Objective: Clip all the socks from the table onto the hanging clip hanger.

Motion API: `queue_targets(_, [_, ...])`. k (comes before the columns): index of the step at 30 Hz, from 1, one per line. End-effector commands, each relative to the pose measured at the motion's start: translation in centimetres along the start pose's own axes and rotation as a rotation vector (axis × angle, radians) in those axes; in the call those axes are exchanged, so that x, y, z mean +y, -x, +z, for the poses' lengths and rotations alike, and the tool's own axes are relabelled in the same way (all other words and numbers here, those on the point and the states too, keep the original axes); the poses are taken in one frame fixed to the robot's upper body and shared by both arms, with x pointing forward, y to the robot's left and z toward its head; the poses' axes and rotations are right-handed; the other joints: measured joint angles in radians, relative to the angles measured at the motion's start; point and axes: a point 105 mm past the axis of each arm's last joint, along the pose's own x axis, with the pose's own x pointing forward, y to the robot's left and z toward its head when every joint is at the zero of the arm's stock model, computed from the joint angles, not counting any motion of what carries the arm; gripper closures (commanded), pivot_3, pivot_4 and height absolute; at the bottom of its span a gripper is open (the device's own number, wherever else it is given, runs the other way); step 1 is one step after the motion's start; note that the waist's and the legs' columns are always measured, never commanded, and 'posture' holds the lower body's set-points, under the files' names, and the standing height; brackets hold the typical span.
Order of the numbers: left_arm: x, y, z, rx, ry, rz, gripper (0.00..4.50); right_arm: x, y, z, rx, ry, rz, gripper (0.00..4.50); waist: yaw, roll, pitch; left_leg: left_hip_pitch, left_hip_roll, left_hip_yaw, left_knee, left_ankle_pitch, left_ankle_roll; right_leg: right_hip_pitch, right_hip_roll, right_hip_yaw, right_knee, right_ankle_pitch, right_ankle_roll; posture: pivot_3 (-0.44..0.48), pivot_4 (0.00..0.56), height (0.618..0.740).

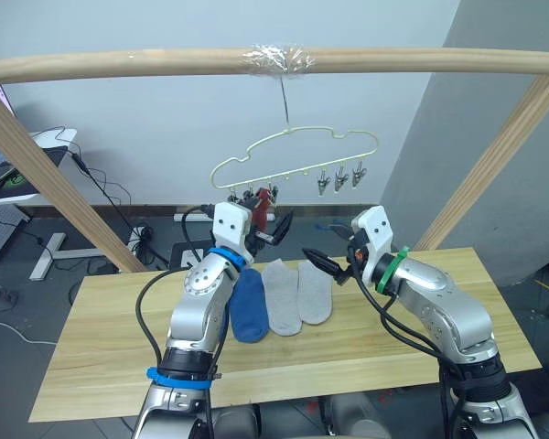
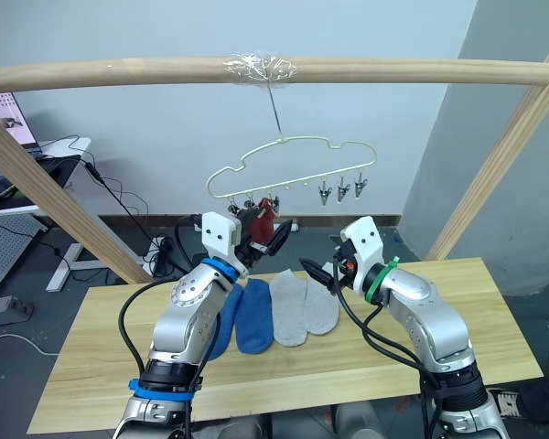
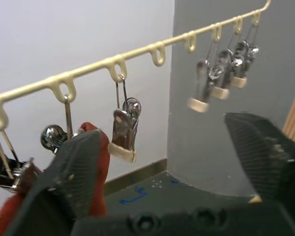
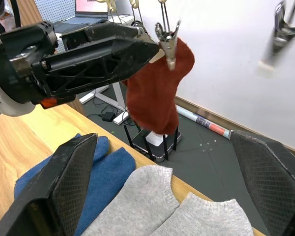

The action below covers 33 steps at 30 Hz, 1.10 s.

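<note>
Socks point(image 1: 284, 297) are laid lengthwise at frame centre, just below the right gripper point(image 1: 322, 263), which is spread wide and empty. The left gripper point(image 1: 270, 229), likewise open and empty, is raised beside the clip hanger point(image 1: 293, 151).

2 blue socks point(image 2: 247, 317) and 2 grey socks point(image 2: 304, 309) lie on the table point(image 2: 91, 347).

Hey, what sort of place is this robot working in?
Probably a lab or workshop test setup, not a home. A clip hanger hangs from a taped wooden pole over a plank table, and behind it are a desk and loose cables on the floor.
</note>
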Motion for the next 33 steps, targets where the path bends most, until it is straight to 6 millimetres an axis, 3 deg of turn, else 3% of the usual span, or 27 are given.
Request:
queue_targets(1, [-0.2,0.1,1.0,-0.037,-0.014,0.011,0.03,-0.2,0.0,1.2,-0.05,0.026,-0.009,0.0,0.0,0.0,0.0,0.0,0.0,0.0,0.0,0.0,0.0,0.0,0.0,0.0,0.0,0.0,0.0,-0.147,0.106,0.74])
queue_targets(10, [0.0,-1.0,0.1,-0.027,0.011,0.05,0.03,-0.2,0.0,1.2,-0.05,0.029,-0.016,0.0,0.001,0.0,0.0,0.0,0.0,0.0,0.0,0.0,0.0,0.0,0.0,0.0,0.0,0.0,0.0,-0.16,0.108,0.74])
queue_targets(17, [0.0,-2.1,0.3,-0.042,0.022,0.06,2.02,-0.3,0.2,1.2,-0.049,0.029,-0.026,0.0,-0.002,0.0,0.0,0.0,0.0,0.0,0.0,0.0,0.0,0.0,0.0,0.0,0.0,0.0,0.0,-0.174,0.111,0.74])
queue_targets(27, [0.9,-2.7,0.9,-0.064,-0.011,0.097,2.02,-0.2,0.3,1.2,-0.05,0.029,-0.033,0.0,-0.007,0.0,0.0,0.0,0.0,0.0,0.0,0.0,0.0,0.0,0.0,0.0,0.0,0.0,0.0,-0.177,0.11,0.74])
queue_targets(33, [0.5,-1.9,0.6,-0.055,-0.01,0.077,2.02,-0.3,0.3,1.3,-0.053,0.029,-0.033,0.0,-0.007,0.0,0.0,0.0,0.0,0.0,0.0,0.0,0.0,0.0,0.0,0.0,0.0,0.0,0.0,-0.177,0.11,0.74])
